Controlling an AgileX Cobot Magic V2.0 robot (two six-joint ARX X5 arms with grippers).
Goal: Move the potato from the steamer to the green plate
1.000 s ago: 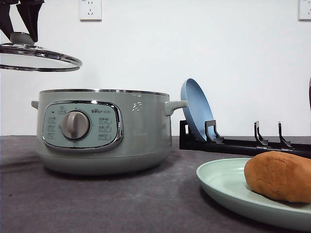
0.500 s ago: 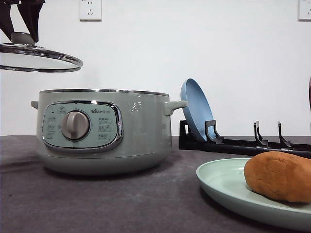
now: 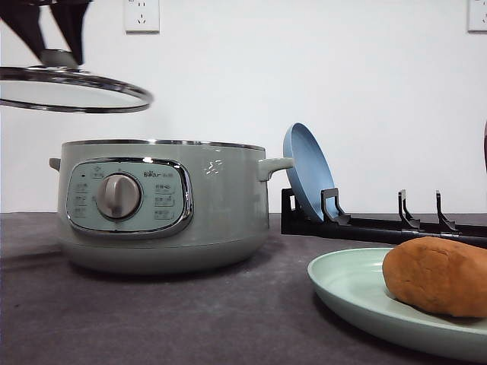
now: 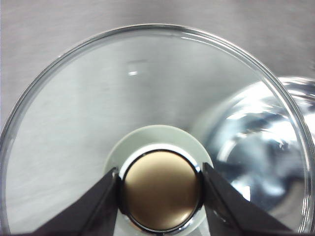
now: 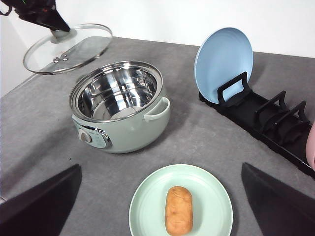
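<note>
The orange-brown potato (image 3: 437, 274) (image 5: 178, 209) lies on the pale green plate (image 3: 346, 285) (image 5: 152, 201) at the front right of the table. Left of it stands the sage-green steamer (image 3: 213, 205) (image 5: 133, 128), uncovered, its steel bowl bare inside. My left gripper (image 3: 57, 53) (image 4: 160, 177) (image 5: 54, 24) is shut on the knob of the glass lid (image 3: 84, 91) (image 4: 98, 98) (image 5: 78, 49), held level in the air above the steamer's left side. In the right wrist view my right gripper (image 5: 161, 169) is open, high above the plate, with nothing between its fingers.
A black dish rack (image 3: 365, 226) (image 5: 266, 118) runs along the back right, with a blue plate (image 3: 304, 167) (image 5: 224, 61) standing upright in its left slot. Bare grey tabletop (image 5: 206, 142) lies between steamer, rack and green plate. A white wall closes the back.
My left gripper has carried the glass lid a little to the right, further over the steamer. The potato, plate and steamer have not moved.
</note>
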